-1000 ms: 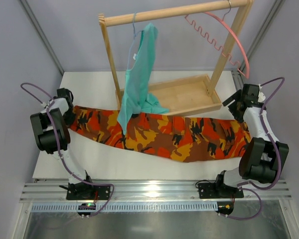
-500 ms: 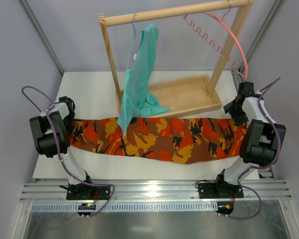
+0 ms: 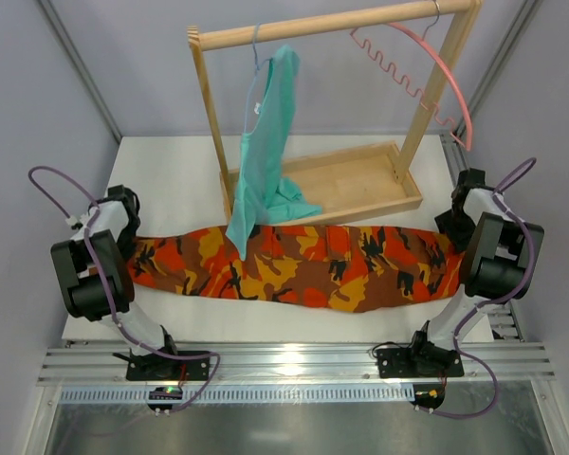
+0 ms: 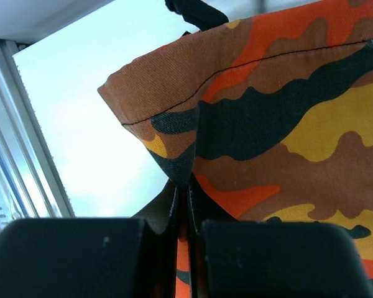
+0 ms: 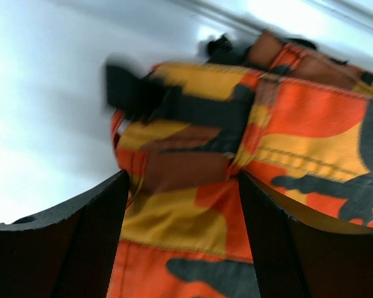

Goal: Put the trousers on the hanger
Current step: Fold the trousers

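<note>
The camouflage trousers [image 3: 303,270] lie stretched left to right across the white table, in front of the rack. My left gripper [image 3: 133,237] is shut on the leg hem at their left end; in the left wrist view the cloth [image 4: 286,124] is pinched between the closed fingers [image 4: 188,192]. My right gripper [image 3: 455,227] is at the waist end. In the right wrist view its jaws [image 5: 181,183] stand wide apart with the trousers [image 5: 298,124] lying between them, not clamped. The pink hanger [image 3: 446,71] hangs from the right end of the rack's rail.
A wooden rack [image 3: 313,28] with a tray base [image 3: 360,180] stands at the back. A teal garment [image 3: 266,161] hangs from it on a thin hanger, its lower end draped over the trousers. An aluminium rail [image 3: 284,365] runs along the near table edge.
The trousers have been drawn toward the near edge and pulled straighter. The left gripper moved nearer with the hem; the right gripper came down over the waist end and its jaws narrowed a little.
</note>
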Controlling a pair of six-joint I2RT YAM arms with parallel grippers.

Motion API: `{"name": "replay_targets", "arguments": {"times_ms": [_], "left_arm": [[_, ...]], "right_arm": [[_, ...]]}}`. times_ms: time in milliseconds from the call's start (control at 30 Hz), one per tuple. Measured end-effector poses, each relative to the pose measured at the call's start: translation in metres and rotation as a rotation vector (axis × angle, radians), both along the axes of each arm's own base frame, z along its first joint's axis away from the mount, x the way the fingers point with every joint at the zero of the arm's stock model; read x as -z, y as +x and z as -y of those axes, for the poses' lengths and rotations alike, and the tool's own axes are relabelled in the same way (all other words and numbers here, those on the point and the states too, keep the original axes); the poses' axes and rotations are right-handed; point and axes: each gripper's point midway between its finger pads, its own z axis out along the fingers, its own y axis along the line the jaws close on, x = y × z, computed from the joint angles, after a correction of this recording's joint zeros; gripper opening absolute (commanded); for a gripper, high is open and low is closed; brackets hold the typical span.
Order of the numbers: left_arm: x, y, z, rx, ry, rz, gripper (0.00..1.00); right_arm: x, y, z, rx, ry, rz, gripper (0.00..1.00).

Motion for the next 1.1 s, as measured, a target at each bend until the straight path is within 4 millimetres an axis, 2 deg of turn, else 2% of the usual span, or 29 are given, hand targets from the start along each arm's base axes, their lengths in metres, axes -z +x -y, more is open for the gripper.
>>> {"name": "replay_targets", "arguments": {"times_ms": [133, 333, 400, 433, 500, 533, 733, 867, 967, 1100], "left_arm": [[0.001, -0.009, 0.002, -0.016, 0.004, -0.013, 0.01], [0.004, -0.022, 0.002, -0.045, 0.005, -0.046, 0.01], [0.003, -0.025, 0.000, -0.055, 0.003, -0.049, 0.03], [0.002, -0.026, -0.001, -0.060, 0.003, -0.051, 0.14], [-0.001, -0.026, -0.003, -0.066, 0.003, -0.054, 0.27], [-0.005, -0.025, -0.006, -0.065, 0.009, -0.052, 0.41], [-0.040, -0.001, -0.017, -0.053, 0.053, 0.056, 0.63], [-0.060, 0.019, -0.019, -0.027, 0.047, 0.154, 0.67], [-0.060, 0.033, -0.014, 0.007, 0.022, 0.186, 0.68], [-0.044, 0.058, -0.007, 0.047, -0.019, 0.166, 0.68]], "right_arm": [[0.010, -0.013, 0.012, 0.051, -0.011, -0.044, 0.73], [0.010, -0.023, 0.017, 0.073, -0.051, -0.086, 0.73], [0.009, -0.027, 0.019, 0.081, -0.064, -0.099, 0.74], [0.009, -0.028, 0.020, 0.083, -0.071, -0.105, 0.74], [0.008, -0.031, 0.022, 0.085, -0.081, -0.117, 0.73], [0.008, -0.032, 0.023, 0.087, -0.086, -0.122, 0.73], [0.007, -0.035, 0.022, 0.081, -0.098, -0.137, 0.73], [0.005, -0.032, 0.017, 0.065, -0.101, -0.135, 0.73], [0.002, -0.029, 0.011, 0.045, -0.103, -0.126, 0.73], [0.000, -0.025, 0.005, 0.025, -0.096, -0.114, 0.73]]}}
